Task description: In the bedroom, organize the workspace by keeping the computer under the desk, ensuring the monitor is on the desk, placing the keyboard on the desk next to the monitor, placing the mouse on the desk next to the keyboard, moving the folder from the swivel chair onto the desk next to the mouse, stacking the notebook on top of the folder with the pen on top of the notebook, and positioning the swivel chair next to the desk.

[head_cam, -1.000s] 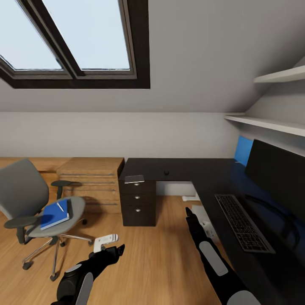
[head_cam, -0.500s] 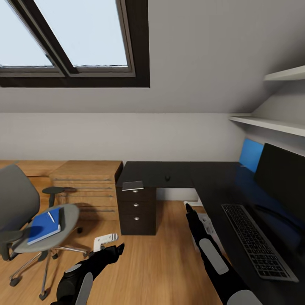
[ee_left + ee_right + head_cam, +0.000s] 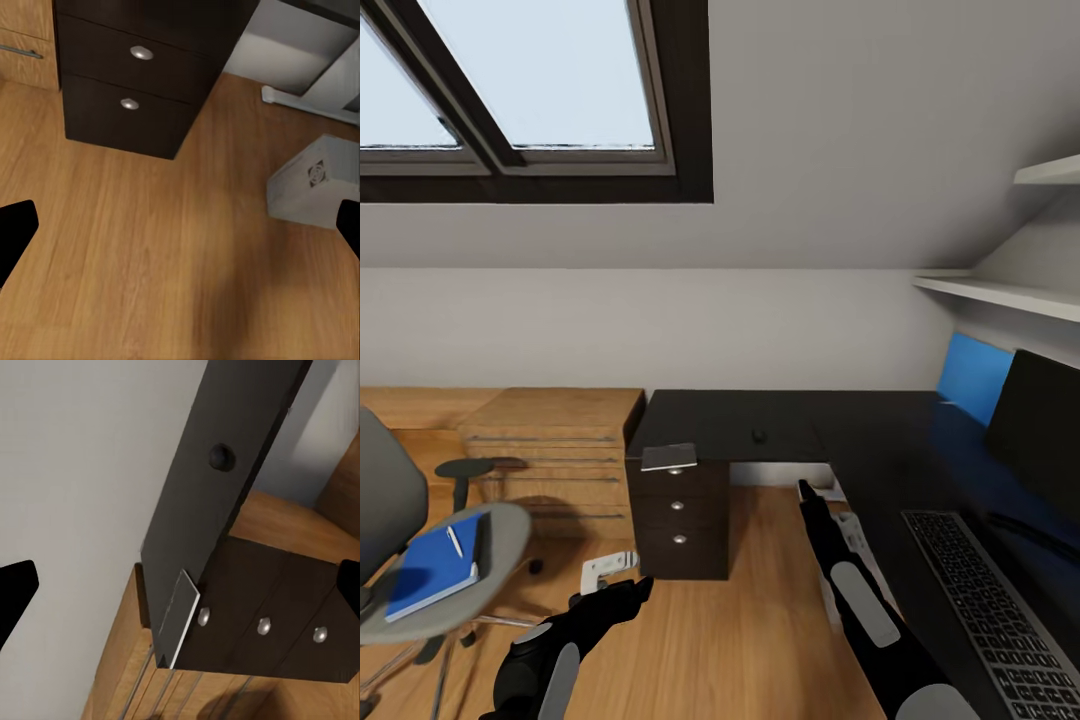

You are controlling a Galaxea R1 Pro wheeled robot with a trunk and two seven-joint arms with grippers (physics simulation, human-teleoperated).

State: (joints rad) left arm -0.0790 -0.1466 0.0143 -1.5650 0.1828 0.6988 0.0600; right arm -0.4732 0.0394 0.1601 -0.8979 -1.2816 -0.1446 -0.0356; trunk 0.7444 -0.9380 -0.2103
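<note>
Folder (image 3: 428, 576) beyond left end effector (image 3: 632, 589)

Attic home office / bedroom workspace coming into view.
Sloped grey ceiling w/ dark-framed skylight (image 3: 550, 90) is sitting overhead, light wood floor (image 3: 740, 640) is running underneath; L-shaped black desk (image 3: 780, 420) is carrying a monitor (image 3: 1045, 440) & keyboard (image 3: 1000, 610), grey swivel chair (image 3: 420, 570) is waiting at the side, wood drawer unit (image 3: 550, 440) & wall shelves (image 3: 1010, 292) are lining the walls.
</note>
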